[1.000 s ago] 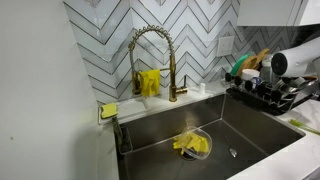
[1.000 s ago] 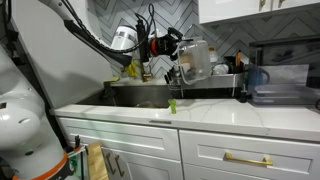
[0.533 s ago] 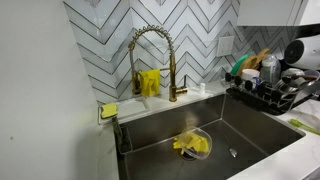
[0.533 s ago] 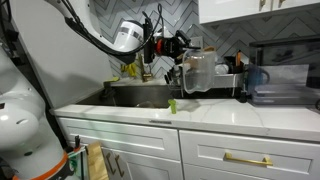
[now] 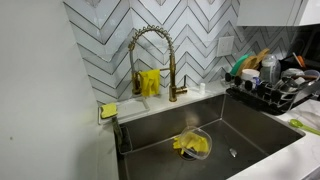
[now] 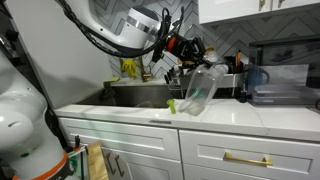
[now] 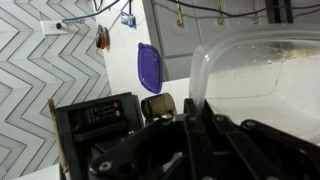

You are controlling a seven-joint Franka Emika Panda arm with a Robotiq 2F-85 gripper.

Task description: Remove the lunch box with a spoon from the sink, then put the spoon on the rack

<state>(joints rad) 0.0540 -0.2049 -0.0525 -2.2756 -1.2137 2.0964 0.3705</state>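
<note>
My gripper point(image 7: 188, 112) is shut on the wall of a clear plastic lunch box point(image 7: 262, 68). In an exterior view the gripper point(image 6: 193, 66) holds the box point(image 6: 200, 90) tilted in the air above the white counter's front, beside the sink point(image 6: 135, 95). I cannot make out a spoon in it. The black dish rack shows in both exterior views point(image 5: 268, 92) point(image 6: 228, 84). The sink basin point(image 5: 240, 125) holds a clear dish with something yellow in it point(image 5: 191, 145). The arm is out of that view.
A gold faucet point(image 5: 150, 55) arches over the sink. A yellow sponge point(image 5: 108, 110) lies at the sink's corner. A small green thing point(image 6: 172, 105) sits on the counter next to the held box. A grey tray point(image 6: 277, 96) stands beyond the rack.
The gripper has carried the lunch box away from the rack area, down and toward the counter's front, tilting it. The arm has left the sink-side exterior view.
</note>
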